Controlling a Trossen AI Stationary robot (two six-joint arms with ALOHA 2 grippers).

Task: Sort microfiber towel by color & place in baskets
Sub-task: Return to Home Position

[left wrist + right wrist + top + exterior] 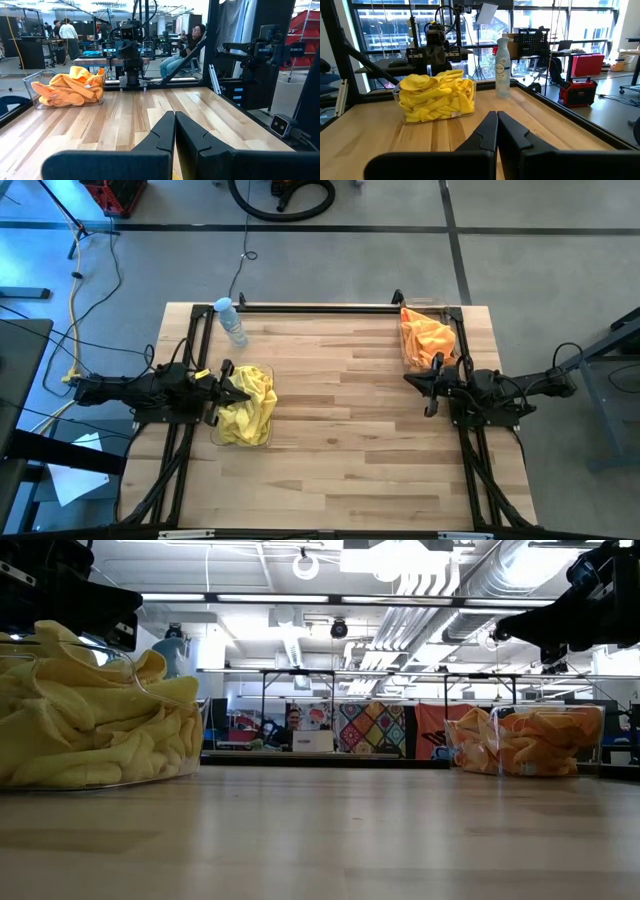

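Observation:
The yellow towels (pixel 247 405) lie heaped in a clear basket (pixel 240 438) near the table's left edge; they also show in the right wrist view (pixel 437 96) and the low view (pixel 90 725). The orange towels (pixel 428 335) fill a second clear basket (pixel 412 360) near the far right corner, seen too in the left wrist view (pixel 70 85). My left gripper (pixel 237 390) hovers shut above the yellow basket's left side, touching nothing. My right gripper (pixel 418 378) hangs shut just near of the orange basket, also touching nothing.
A clear bottle with a pale spray top (pixel 231 320) stands near the table's far left corner. A dark metal frame (pixel 320 307) runs along the far edge. The wooden table's middle (pixel 340 410) holds nothing. People sit and stand in the room beyond.

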